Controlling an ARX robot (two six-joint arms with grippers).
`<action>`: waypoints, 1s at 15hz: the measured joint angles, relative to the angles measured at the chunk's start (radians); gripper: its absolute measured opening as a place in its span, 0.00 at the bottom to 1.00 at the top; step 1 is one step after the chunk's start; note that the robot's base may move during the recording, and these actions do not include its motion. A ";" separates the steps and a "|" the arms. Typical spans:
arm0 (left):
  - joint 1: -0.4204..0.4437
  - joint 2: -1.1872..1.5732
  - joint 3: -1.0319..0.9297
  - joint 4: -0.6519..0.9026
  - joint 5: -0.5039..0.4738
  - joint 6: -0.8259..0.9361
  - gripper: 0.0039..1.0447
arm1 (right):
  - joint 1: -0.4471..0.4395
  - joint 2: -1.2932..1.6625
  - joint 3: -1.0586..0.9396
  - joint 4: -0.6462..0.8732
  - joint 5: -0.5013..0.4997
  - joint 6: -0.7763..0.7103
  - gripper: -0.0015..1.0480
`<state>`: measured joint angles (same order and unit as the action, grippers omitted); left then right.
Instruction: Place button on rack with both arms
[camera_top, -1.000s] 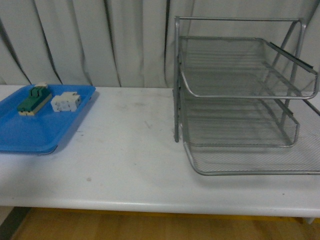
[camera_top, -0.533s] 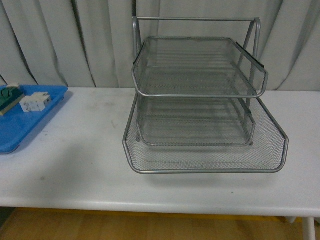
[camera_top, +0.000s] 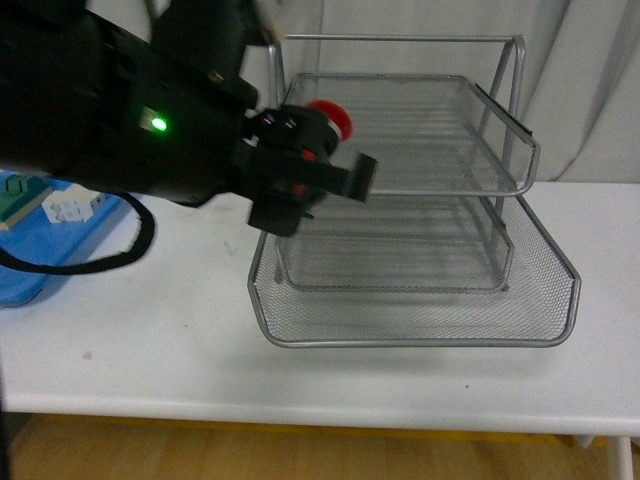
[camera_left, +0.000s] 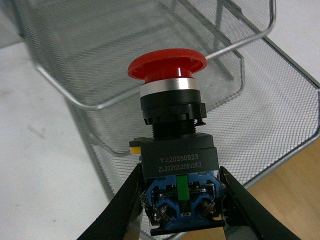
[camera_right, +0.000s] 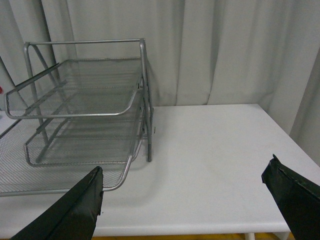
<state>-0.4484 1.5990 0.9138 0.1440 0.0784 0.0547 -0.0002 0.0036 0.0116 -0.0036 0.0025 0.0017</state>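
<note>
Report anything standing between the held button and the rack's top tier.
Nothing visible does. The button, clamped in the fingers of the left gripper, hangs at the top front rim of the rack, whose mesh tiers look empty.

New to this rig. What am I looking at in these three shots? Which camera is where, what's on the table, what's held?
It is a two-armed robot at a white table. The front view looks out from its body, and the black bulk there is its left arm. The other two views come from cameras on the wrists. On the table stand a silver three-tier rack and, further left, a blue tray holding a green block and a white block. The left gripper clamps a red-capped button in the air beside the rack's top tier. The right gripper is open and empty.
</note>
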 joint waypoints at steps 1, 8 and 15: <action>-0.019 0.052 0.031 -0.013 0.000 0.006 0.34 | 0.000 0.000 0.000 0.000 0.000 0.000 0.94; -0.117 0.284 0.217 -0.097 0.019 0.105 0.34 | 0.000 0.000 0.000 0.000 0.000 0.000 0.94; -0.117 0.403 0.357 -0.180 0.026 0.111 0.34 | 0.000 0.000 0.000 0.000 0.000 0.000 0.94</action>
<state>-0.5659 2.0018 1.2713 -0.0364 0.1047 0.1661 -0.0002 0.0036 0.0116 -0.0040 0.0025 0.0021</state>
